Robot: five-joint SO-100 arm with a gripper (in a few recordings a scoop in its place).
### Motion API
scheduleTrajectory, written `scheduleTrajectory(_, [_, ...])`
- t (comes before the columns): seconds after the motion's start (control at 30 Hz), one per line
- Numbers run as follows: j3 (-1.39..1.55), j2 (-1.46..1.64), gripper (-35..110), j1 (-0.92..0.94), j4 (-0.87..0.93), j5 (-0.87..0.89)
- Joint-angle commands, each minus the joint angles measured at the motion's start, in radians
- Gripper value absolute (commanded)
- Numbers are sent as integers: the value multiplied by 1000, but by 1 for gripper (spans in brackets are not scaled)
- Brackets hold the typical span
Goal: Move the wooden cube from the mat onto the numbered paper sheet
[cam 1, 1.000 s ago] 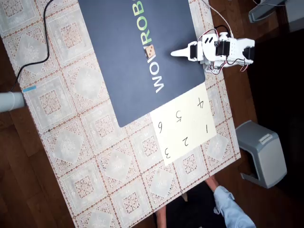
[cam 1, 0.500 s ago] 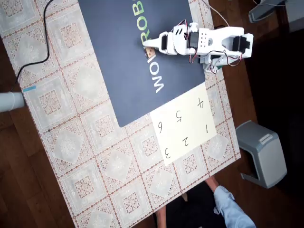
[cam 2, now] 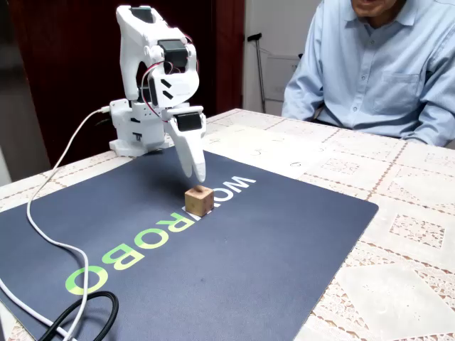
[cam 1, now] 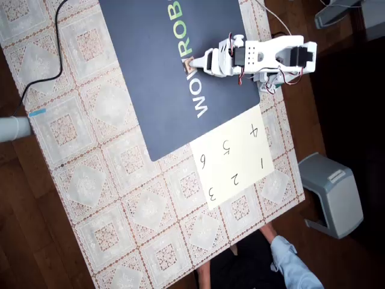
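Note:
The wooden cube [cam 1: 190, 65] [cam 2: 199, 200] sits on the navy mat [cam 1: 162, 102] [cam 2: 234, 263], between the white and green letters. My white gripper [cam 1: 194, 62] [cam 2: 195, 170] points down just behind and above the cube, a small gap away from its top. The fingers [cam 2: 190, 153] are about half open with nothing between them. The numbered paper sheet [cam 1: 231, 159] [cam 2: 270, 150] lies on the lace tablecloth against the mat's corner, near the arm's base [cam 1: 283, 66] [cam 2: 135, 131].
A person in a light blue shirt [cam 2: 377, 64] sits at the table's far side, with a sleeve [cam 1: 289, 265] at the edge. A black cable [cam 2: 78, 312] and a white one [cam 2: 50, 213] cross the mat's near end. A grey stool [cam 1: 334, 192] stands off the table.
The arm has reached out from near its base across the mat to the cube. In the last half second the gripper dropped slightly closer to it. The cube has stayed in place.

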Motion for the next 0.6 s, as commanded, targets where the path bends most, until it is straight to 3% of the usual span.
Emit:
scheduleTrajectory(0.0, [-23,37,32,37,-11,-26])
scheduleTrajectory(0.13, [210,345,33,61,-140,-100])
scheduleTrajectory(0.27, [341,540,33,51,-126,-126])
scheduleTrajectory(0.57, [179,327,33,58,-118,-103])
